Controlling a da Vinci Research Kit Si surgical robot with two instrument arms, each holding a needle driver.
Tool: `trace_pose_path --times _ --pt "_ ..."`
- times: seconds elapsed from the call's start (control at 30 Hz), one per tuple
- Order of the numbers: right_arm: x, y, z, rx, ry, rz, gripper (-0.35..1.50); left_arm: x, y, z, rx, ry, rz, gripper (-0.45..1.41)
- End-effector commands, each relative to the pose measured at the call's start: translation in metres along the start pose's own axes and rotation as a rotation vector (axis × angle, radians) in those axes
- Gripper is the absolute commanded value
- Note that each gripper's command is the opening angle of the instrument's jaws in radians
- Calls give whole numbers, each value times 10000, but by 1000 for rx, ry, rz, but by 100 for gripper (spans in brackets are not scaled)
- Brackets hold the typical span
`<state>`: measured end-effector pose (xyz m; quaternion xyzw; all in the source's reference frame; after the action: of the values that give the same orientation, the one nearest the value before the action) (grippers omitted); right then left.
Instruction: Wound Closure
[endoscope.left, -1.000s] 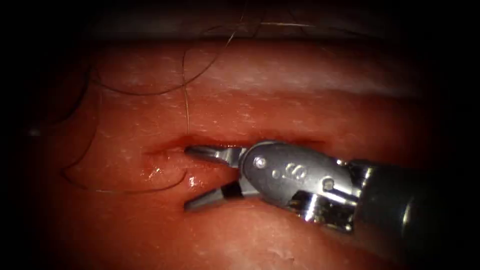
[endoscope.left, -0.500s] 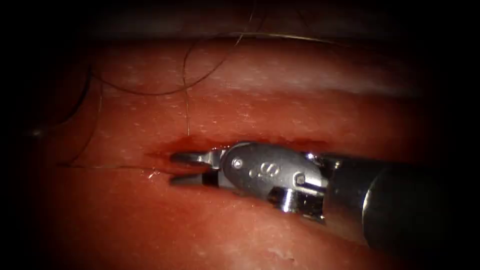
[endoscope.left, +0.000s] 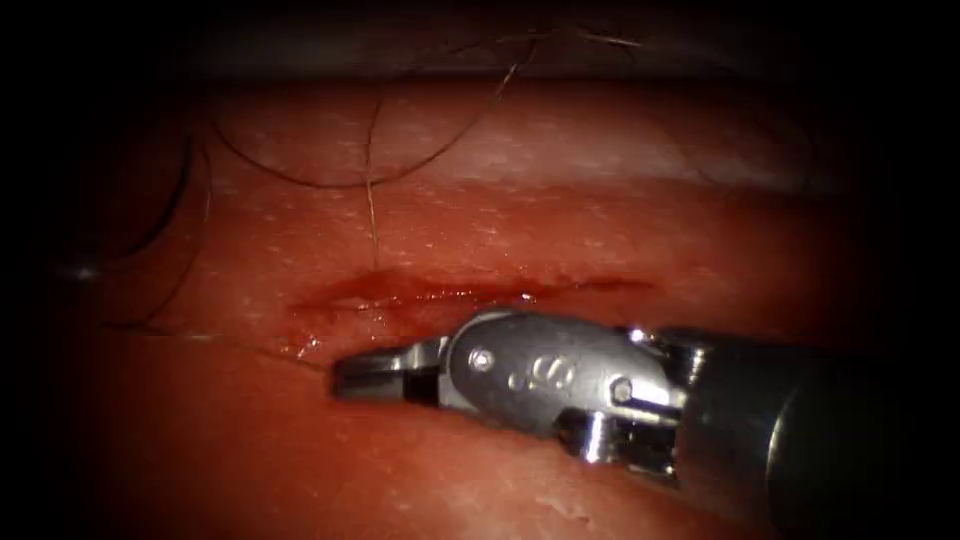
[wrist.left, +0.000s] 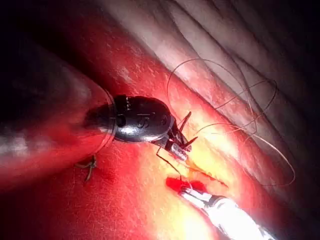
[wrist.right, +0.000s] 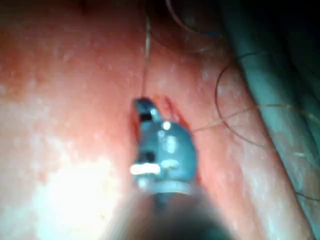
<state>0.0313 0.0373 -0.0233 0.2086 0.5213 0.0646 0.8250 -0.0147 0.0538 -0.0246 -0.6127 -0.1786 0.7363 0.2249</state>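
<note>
The cut (endoscope.left: 450, 293) runs across the tissue (endoscope.left: 560, 190), wet with red fluid. My right tool (endoscope.left: 345, 378) comes in from the right and lies just below the cut's left end. Its jaws are shut on the thread (endoscope.left: 200, 335), which leads off thinly to the left. In the right wrist view that thread (wrist.right: 146, 60) runs straight away from the right tool (wrist.right: 142, 107). Another strand (endoscope.left: 372, 215) rises from the cut to loose loops. The dark left tool (wrist.left: 180, 144) hovers near the bright right tool (wrist.left: 186, 189). Thin dark slivers stick out at its tip; I cannot tell what it holds.
Loose thread loops (endoscope.left: 300, 180) lie over the far tissue, also seen as thread loops (wrist.left: 240, 115) in the left wrist view. A short knotted thread end (wrist.left: 88, 167) lies on the tissue beside the left shaft. The tissue's pale far edge (endoscope.left: 600, 140) borders darkness.
The right jaws stood open astride the thread at the cut's left end and have shut on it. The tool then dropped below the cut, and the slack loop at lower left drew straight.
</note>
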Motion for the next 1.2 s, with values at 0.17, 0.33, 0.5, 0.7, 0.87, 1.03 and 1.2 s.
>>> trace_pose_path --times 0.17,0.33,0.5,0.7,0.87,1.03,1.2 --pt "39 -36 3 162 -41 22 -35 -5 -4 5 -5 0 1 -35" --pt "87 -74 -8 290 -30 33 -35 -6 -4 5 -6 0 1 -35" --pt "115 -111 -7 429 -26 34 -35 -6 -4 4 -6 0 1 -35" --pt "131 -99 -18 351 72 35 59 -7 -4 3 -7 0 2 -35" --pt "121 -62 -47 178 117 77 111 -11 -5 4 -6 -1 0 -35" --pt "102 -37 -68 84 138 87 114 -12 -6 4 -7 -1 -5 -35" --pt "80 -17 -81 -3 151 68 121 -13 -6 3 -7 -1 -5 -35"
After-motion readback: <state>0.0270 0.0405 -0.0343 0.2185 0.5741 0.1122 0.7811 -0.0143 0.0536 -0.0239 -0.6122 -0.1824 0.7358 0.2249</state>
